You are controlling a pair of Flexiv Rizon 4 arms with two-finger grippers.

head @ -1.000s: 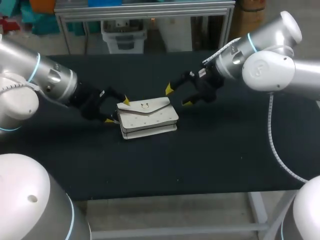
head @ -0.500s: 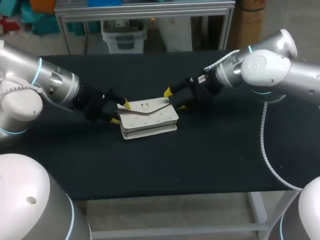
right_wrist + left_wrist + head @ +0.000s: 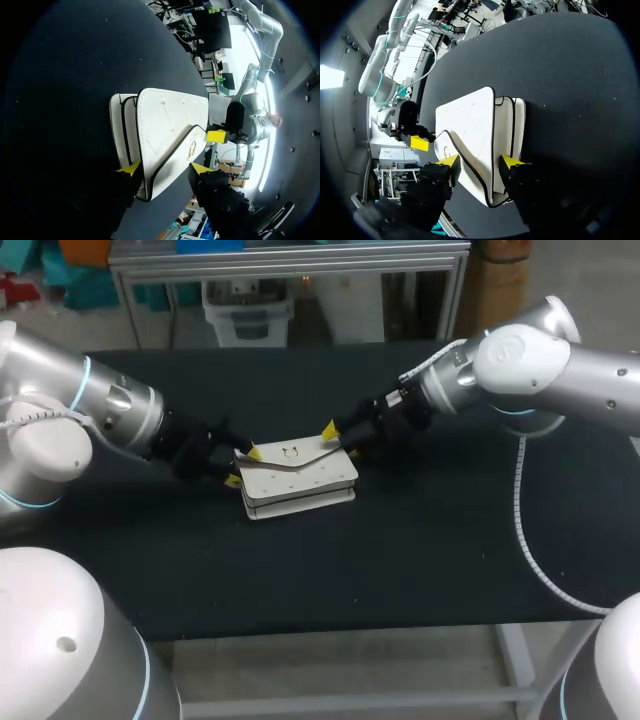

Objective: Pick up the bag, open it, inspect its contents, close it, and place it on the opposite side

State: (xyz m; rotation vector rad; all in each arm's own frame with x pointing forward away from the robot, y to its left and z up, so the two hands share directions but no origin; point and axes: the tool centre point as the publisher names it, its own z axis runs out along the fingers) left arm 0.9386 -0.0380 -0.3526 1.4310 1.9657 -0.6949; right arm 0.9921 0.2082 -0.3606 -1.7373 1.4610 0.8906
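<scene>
Our left claw stands wide, tips on either side of the left end of the white bag. We cannot tell whether either tip presses it. Our right claw is wide too, astride the right end, one tip clear of the flap. The bag lies flat mid-worktop, its long axis running claw to claw, so we judge both arms equally near for the lift.

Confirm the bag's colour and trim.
The bag is white with black edging and a small gold clasp, best seen in the right wrist view.
</scene>
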